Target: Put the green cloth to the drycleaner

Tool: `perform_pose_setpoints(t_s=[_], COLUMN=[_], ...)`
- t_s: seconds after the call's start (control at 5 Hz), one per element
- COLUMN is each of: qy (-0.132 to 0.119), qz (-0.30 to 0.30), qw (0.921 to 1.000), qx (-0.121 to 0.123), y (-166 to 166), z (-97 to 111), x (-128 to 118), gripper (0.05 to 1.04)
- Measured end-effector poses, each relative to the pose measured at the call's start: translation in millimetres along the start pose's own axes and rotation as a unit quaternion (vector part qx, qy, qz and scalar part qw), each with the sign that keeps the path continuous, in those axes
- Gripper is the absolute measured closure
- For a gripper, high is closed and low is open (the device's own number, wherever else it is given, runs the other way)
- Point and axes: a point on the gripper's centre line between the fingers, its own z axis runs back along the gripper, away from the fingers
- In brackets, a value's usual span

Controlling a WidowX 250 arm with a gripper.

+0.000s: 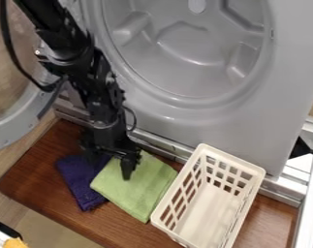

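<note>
Camera view: green cloth (140, 192) aslant, squarish

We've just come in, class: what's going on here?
A robot arm comes in from the upper left, its open gripper down at the green cloth. The cloth lies on a brown wooden board, beside a purple cloth and a white basket. Behind them is a grey machine with its round door swung open. The green cloth is still outside the machine and does not appear to be gripped.
</note>
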Motion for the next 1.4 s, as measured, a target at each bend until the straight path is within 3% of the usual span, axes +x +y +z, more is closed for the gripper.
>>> perform_pose_setpoints(t_s=[0.4, 0.6, 0.8, 1.0, 1.2, 1.4], qy=[-0.004, -0.001, 0.007, -0.025, -0.084, -0.126], qz=[-0.015, -0.013, -0.013, -0.018, -0.037, -0.033], qw=[0.9998, 0.9998, 0.9998, 0.9995, 0.9957, 0.9913], qx=[0.015, 0.015, 0.015, 0.01, -0.003, -0.022], y=[-12, -13, -13, -15, -20, -26], z=[-7, -8, -6, 28, 74, 103], x=[0, -1, -5, -1, 3, 9], gripper=[0.707, 0.934, 1.013, 1.019, 1.019, 1.02])
